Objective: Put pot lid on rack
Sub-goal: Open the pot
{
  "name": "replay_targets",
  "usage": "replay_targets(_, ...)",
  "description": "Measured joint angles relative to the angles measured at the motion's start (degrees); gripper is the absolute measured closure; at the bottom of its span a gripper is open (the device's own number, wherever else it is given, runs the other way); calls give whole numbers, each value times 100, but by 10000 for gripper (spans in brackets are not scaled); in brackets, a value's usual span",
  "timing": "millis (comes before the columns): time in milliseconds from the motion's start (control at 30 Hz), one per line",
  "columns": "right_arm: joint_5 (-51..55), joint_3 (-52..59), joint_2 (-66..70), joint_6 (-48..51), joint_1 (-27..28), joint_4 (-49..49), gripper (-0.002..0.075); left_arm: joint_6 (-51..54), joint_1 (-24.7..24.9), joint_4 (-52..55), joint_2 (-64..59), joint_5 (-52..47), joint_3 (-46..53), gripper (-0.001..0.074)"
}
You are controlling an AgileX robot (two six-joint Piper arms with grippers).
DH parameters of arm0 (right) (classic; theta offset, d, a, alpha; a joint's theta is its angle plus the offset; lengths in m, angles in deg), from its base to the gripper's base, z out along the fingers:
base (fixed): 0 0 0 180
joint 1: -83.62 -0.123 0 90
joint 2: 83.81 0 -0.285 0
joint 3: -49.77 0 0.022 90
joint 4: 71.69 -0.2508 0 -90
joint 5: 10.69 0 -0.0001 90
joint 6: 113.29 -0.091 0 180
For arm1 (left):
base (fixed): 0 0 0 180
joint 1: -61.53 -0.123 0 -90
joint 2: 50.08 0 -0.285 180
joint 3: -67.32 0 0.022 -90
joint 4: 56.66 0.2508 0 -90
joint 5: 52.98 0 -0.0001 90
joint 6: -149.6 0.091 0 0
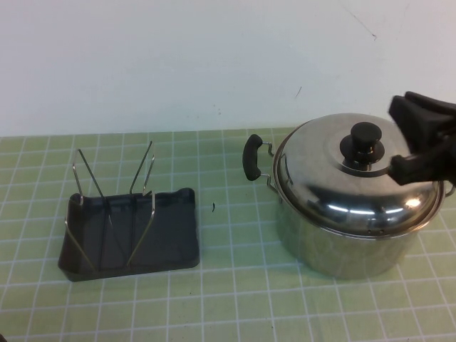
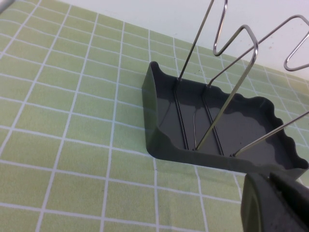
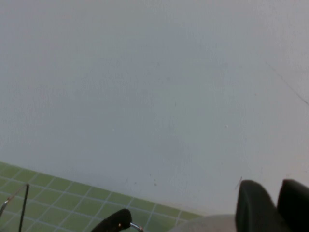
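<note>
Overhead, the right gripper [image 1: 400, 139] hangs spread beside the lid [image 1: 349, 178] knob; the left gripper [image 2: 277, 203], fingers unreadable, shows only in its wrist view near the rack [image 2: 217, 130].

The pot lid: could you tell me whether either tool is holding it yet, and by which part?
Nothing is held. The right tool is open beside the knob of the pot lid, not closed on it. The left tool is by the rack.

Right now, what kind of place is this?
Probably a test table made like a kitchen: a steel pot with its pot lid, a rack, a green checked mat, and the right claw by the lid's knob.
</note>
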Motion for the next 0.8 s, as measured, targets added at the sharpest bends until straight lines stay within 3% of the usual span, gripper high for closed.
replay_targets(67,-377,-54,349,-27,-16,13,531,0,0,0,0,0,0,737)
replay_targets(233,-1188,-202,1280,-122,-16,98,220,0,0,0,0,0,0,737)
replay_targets(300,-1353,-292,1638,-45,-16,110,164,0,0,0,0,0,0,737)
replay_targets(433,-1614,-379,2187,225,-16,-130,129,0,0,0,0,0,0,737)
replay_targets(800,-2124,-448,2804,8,-16,-344,153,0,0,0,0,0,0,737)
